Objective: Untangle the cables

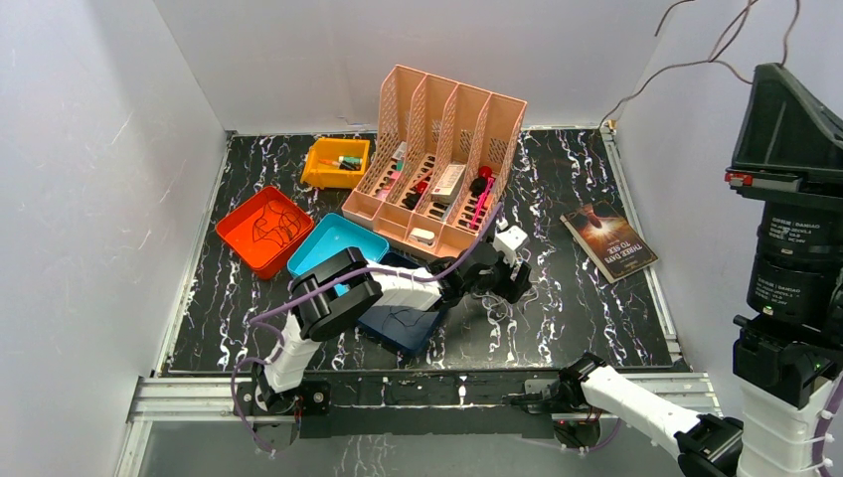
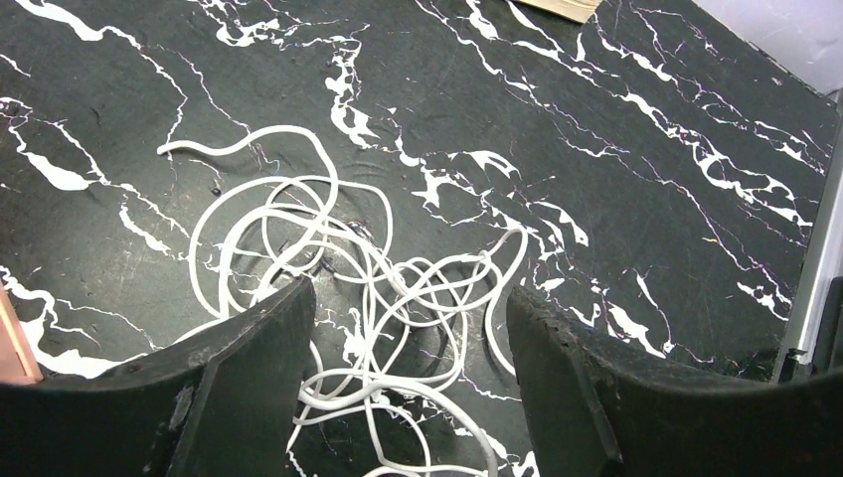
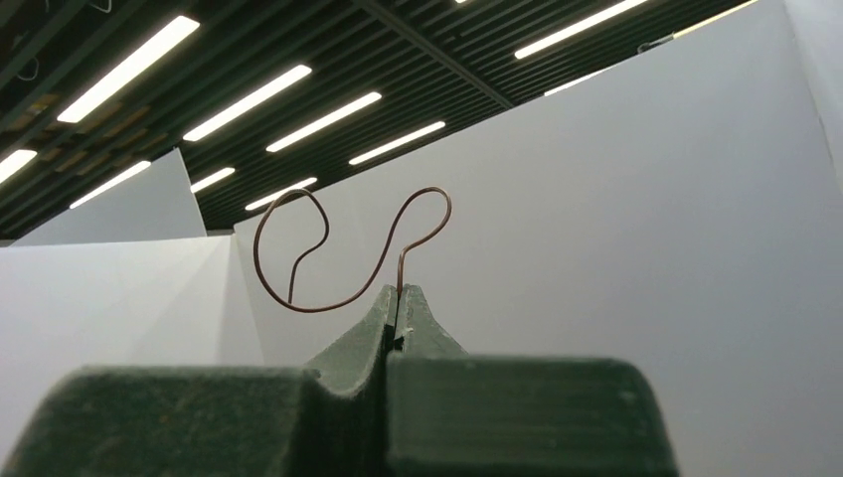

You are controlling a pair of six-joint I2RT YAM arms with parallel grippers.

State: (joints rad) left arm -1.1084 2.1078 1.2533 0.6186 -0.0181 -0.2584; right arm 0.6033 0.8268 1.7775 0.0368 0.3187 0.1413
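Observation:
A loose tangle of thin white cables (image 2: 385, 383) lies on the black marbled table. My left gripper (image 2: 410, 288) hovers just over it, open, with its dark fingers (image 2: 249, 378) on either side of the loops and nothing pinched. In the top view that gripper (image 1: 507, 283) is at mid-table, in front of the pink organizer. My right gripper (image 3: 398, 293) is raised high and points upward, shut on a curly brown cable (image 3: 308, 311) that loops above its tips. In the top view it is the big black shape (image 1: 785, 72) at the right, close to the camera.
A pink file organizer (image 1: 437, 149) stands at the back, a yellow bin (image 1: 336, 161) to its left. An orange tray (image 1: 263, 231) holds dark wires. A light blue tray (image 1: 333, 243) and a dark blue tray (image 1: 403, 323) lie under the left arm. A book (image 1: 608, 241) lies at the right.

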